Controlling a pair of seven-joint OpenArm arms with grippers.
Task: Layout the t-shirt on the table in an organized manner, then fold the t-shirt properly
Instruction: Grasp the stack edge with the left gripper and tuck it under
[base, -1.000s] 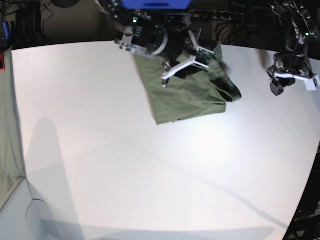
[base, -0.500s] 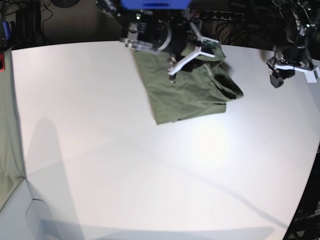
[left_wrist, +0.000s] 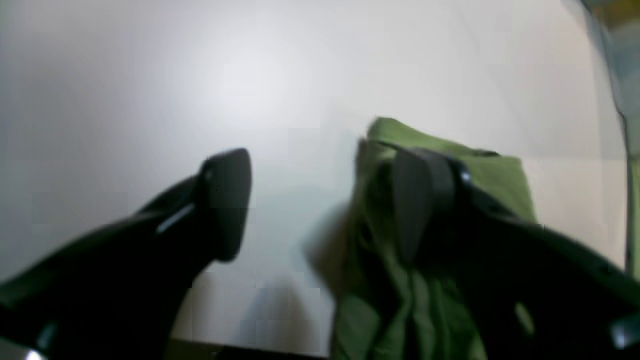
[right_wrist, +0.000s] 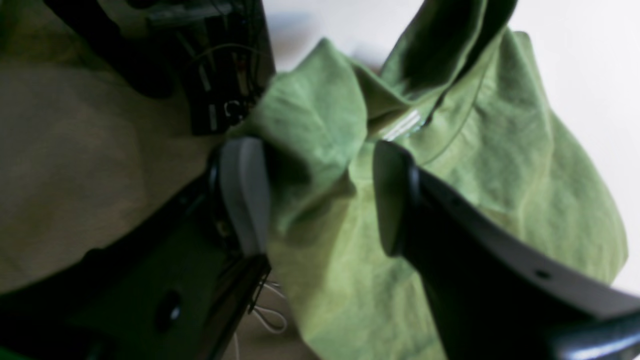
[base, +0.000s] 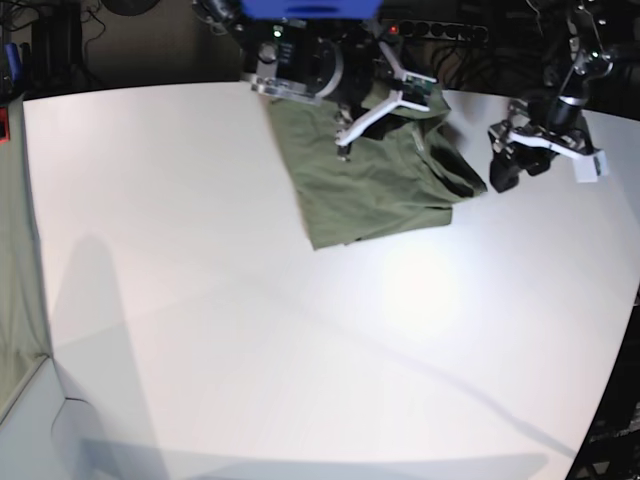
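Straddling a raised bunch of cloth, the right tool (right_wrist: 320, 195) has its two fingers spread with a fold of the t-shirt (right_wrist: 450, 165) standing between them; the pale finger (right_wrist: 245, 192) touches the cloth on one side, while the dark finger (right_wrist: 392, 192) sits against it on the other. Whether the cloth is truly pinched I cannot tell, since the fingers stand well apart and the fabric bulges loosely between them. In the base view this right tool (base: 362, 120) is over the far part of the shirt, near the far edge of the worktop (base: 200, 300).

The left tool (left_wrist: 320, 205) is released, its two dark fingers wide apart with bare worktop (left_wrist: 150, 75) showing through the gap. One finger (left_wrist: 420, 200) overlaps the shirt's edge (left_wrist: 495, 175) in the wrist view, but nothing lies between the two. In the base view the left tool (base: 505, 160) hangs just beside the crumpled end of the shirt, toward the far right corner of the worktop.

The t-shirt (base: 370, 190) lies in an uneven, partly folded heap on the far side of the worktop, right of its middle, with its near corner flat and its right end bunched into dark folds. A greenish-grey cloth strip (base: 15, 280) hangs along the worktop's left edge.
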